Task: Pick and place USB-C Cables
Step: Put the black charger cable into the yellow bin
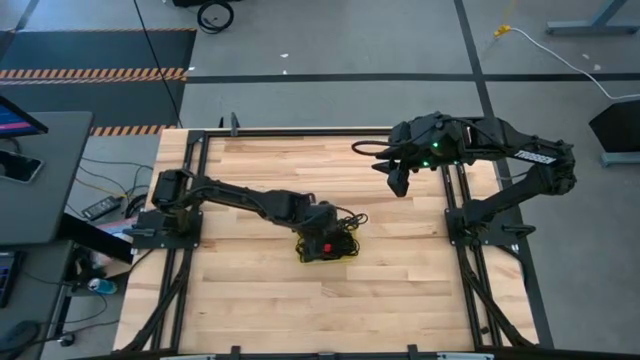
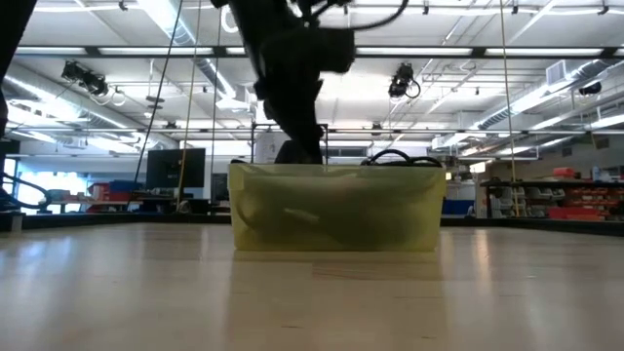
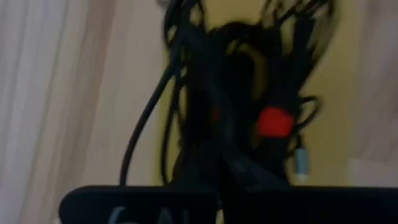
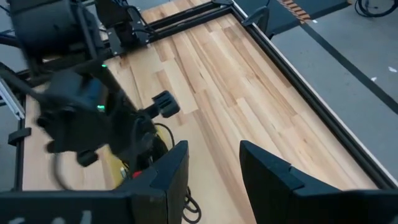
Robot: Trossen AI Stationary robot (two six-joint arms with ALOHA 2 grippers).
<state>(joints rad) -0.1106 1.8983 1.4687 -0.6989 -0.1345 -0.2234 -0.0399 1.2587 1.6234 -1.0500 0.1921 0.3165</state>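
My left fingers [image 1: 335,243] are just above the small yellow bin [image 1: 306,250] near the middle of the worktop [image 1: 260,300], pressed together. I judge they are not yet pinched on the tangle of USB-C cables [image 3: 236,93] there, but I cannot see if a cord is really between them. My right fingers [image 4: 214,171] wait high over the far right part of the worktop, standing apart with nothing between them.

So I think the step in hand is the pick: to take one cable out of the heap. The next move is to open my left fingers and close them on a cable; then comes a slow lift, straight up, because the cords are looped into each other and several may come together, or the light bin may rise with them.

The cables are thin, black, soft and glossy, lying in loose coils; one has a round red part [image 3: 275,121] and one a small pale metal plug. The bin is of cloudy, half-clear yellow plastic with straight walls. The worktop is of pale wood strips, smooth and a little shiny.
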